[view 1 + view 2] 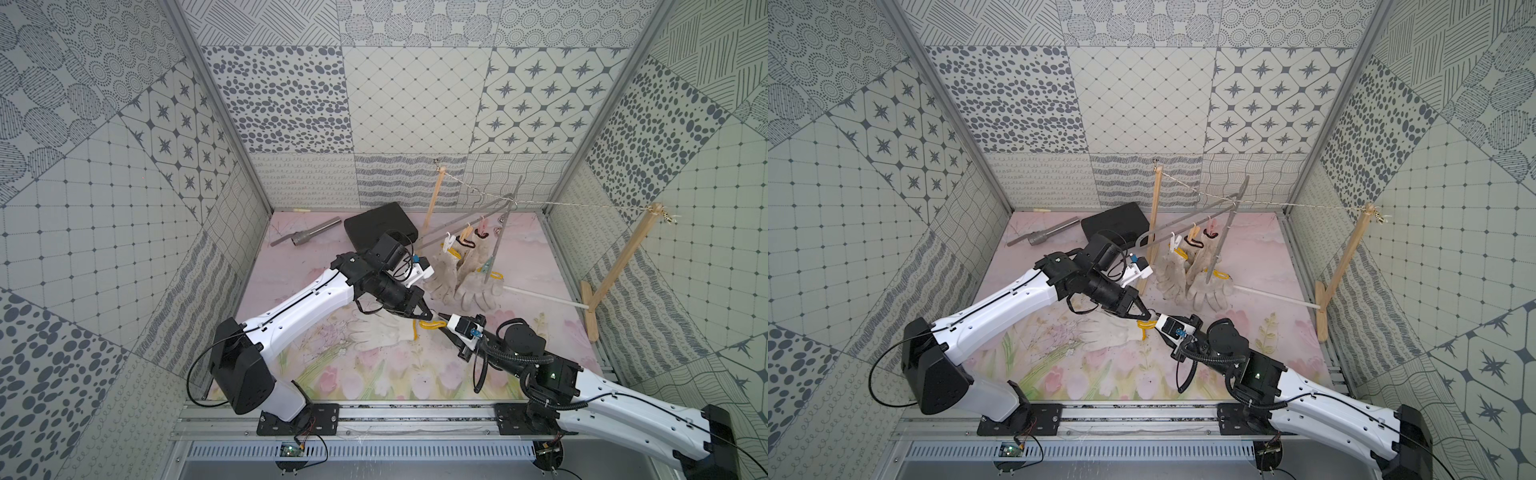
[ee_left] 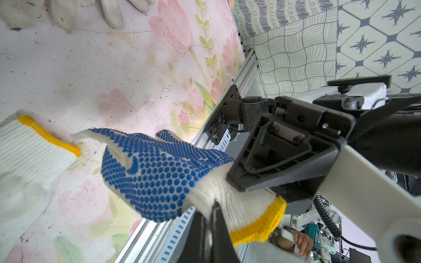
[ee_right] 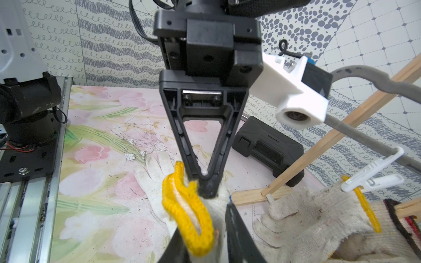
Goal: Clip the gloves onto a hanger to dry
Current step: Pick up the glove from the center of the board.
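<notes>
Hanging by its cuff from your left gripper (image 2: 211,209), the blue-dotted glove (image 2: 155,168) sits near the middle of the floral worktop (image 1: 374,374). The glove's finger end droops toward the surface. Your left fingers are pressed together on the white knit just inside the yellow cuff edge (image 2: 257,223).

Your right gripper (image 3: 205,218) meets the same cuff from the opposite side. Its fingers stand narrow, one on each side of the yellow edge, but you cannot tell whether they are gripping it. In both top views the two grippers meet tip to tip (image 1: 434,320) (image 1: 1149,319).

A plain cream glove (image 1: 378,332) lies flat on the worktop just beside them.

Toward the rear, the grey hanger (image 1: 461,225) hangs tilted from a string (image 1: 582,205) stretched between two wooden posts (image 1: 434,195) (image 1: 623,257). Several worn cream gloves (image 1: 444,274) (image 1: 478,286) hang from it. One of them is held by a white peg (image 3: 373,180).

A black case (image 1: 374,226) and a metal tube (image 1: 311,235) rest at the back.
</notes>
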